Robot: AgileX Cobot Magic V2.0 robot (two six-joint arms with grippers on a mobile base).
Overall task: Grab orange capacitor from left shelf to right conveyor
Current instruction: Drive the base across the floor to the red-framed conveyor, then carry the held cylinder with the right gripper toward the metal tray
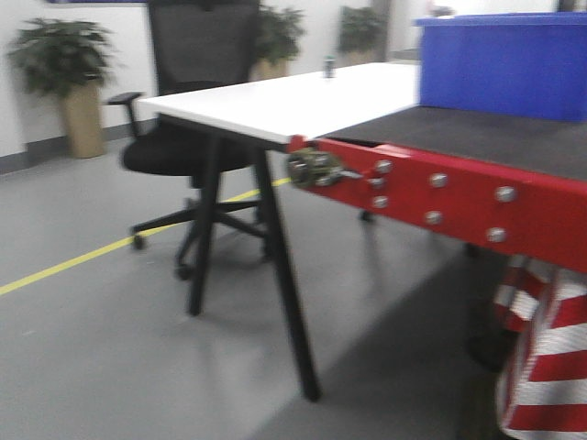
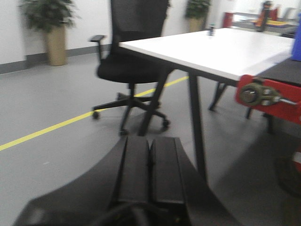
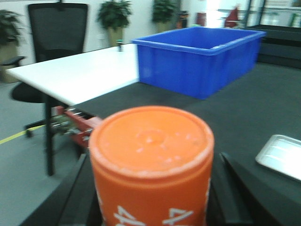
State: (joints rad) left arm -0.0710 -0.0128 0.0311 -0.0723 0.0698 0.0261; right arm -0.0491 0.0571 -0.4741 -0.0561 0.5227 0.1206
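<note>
The orange capacitor [image 3: 151, 160] fills the lower middle of the right wrist view, flat top up, white numerals on its side. My right gripper [image 3: 153, 207] is shut on it, a black finger [image 3: 77, 197] on each side, held above the near end of the conveyor [image 3: 244, 113], a dark grey belt with a red edge [image 1: 459, 197]. My left gripper [image 2: 149, 165] is shut with nothing in it, its pads pressed together above the grey floor, left of the conveyor's red corner [image 2: 265, 94]. The shelf is out of view.
A blue bin [image 3: 200, 59] stands on the belt at the back, and a silver tray [image 3: 281, 155] lies at the right. A white table [image 1: 293, 101] on black legs abuts the conveyor. A black office chair [image 1: 188, 137], potted plants and a yellow floor line [image 1: 92, 252] lie beyond.
</note>
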